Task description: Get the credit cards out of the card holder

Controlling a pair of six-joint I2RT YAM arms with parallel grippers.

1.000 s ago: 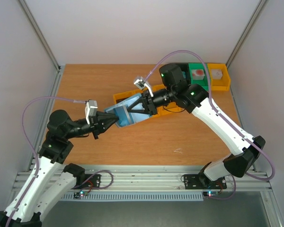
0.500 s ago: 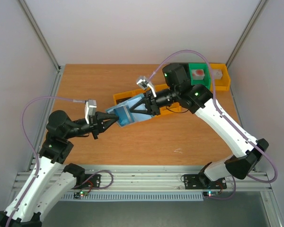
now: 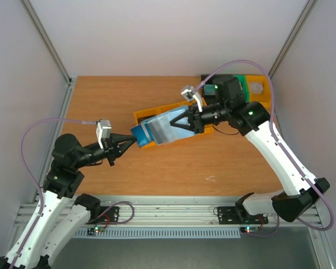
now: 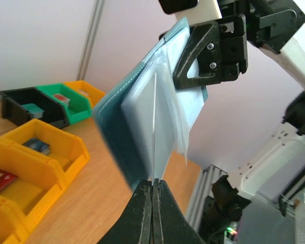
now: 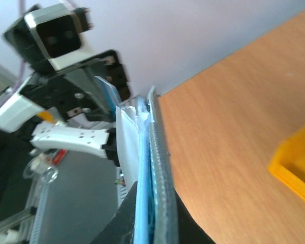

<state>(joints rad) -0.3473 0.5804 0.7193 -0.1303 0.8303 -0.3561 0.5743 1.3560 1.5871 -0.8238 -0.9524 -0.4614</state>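
Over the table (image 3: 157,174), right gripper (image 3: 175,124) clamps the blue card holder (image 3: 157,130), left gripper (image 3: 134,140) pinches its clear sleeve (image 4: 165,114).

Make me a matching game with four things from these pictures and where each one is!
Things:
1. card holder
2. red card
3. green bin
4. right pincer

Places:
A. lying in a yellow bin
B. held up in the air
C. right beside the black bin
D. clamped on the card holder

Right pairs: 1-B, 2-A, 3-C, 4-D
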